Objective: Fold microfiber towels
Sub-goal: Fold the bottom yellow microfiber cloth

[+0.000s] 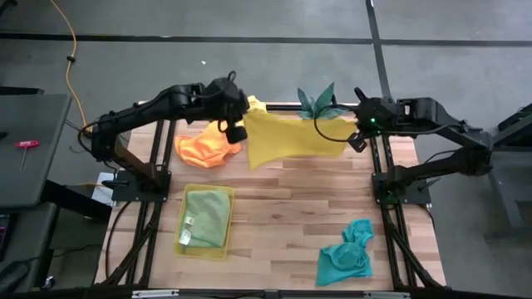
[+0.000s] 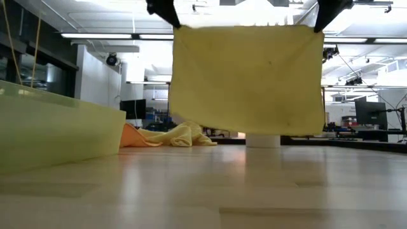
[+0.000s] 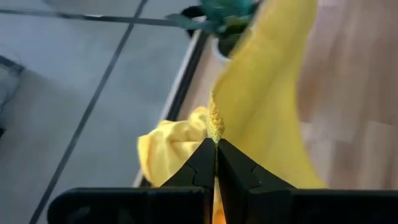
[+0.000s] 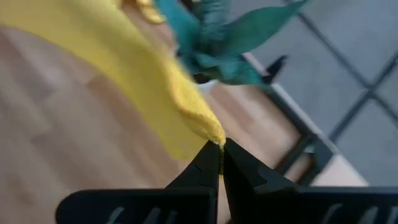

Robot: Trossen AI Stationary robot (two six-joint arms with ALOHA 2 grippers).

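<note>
Yellow towel point(image 2: 248, 79) hangs spread above the table's far edge, left gripper point(image 3: 216, 144) and right gripper point(image 4: 221, 145) each clamped on a top corner. Step: the lift before the first fold. Next move likely needs lowering it flat onto the table point(image 1: 283, 224), corners level.

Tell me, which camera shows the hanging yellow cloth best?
The low view: the yellow microfiber towel hangs flat and whole, clear of the wooden table. The high view shows it foreshortened from above; each wrist view shows only one pinched corner, in the left gripper and right gripper.
</note>
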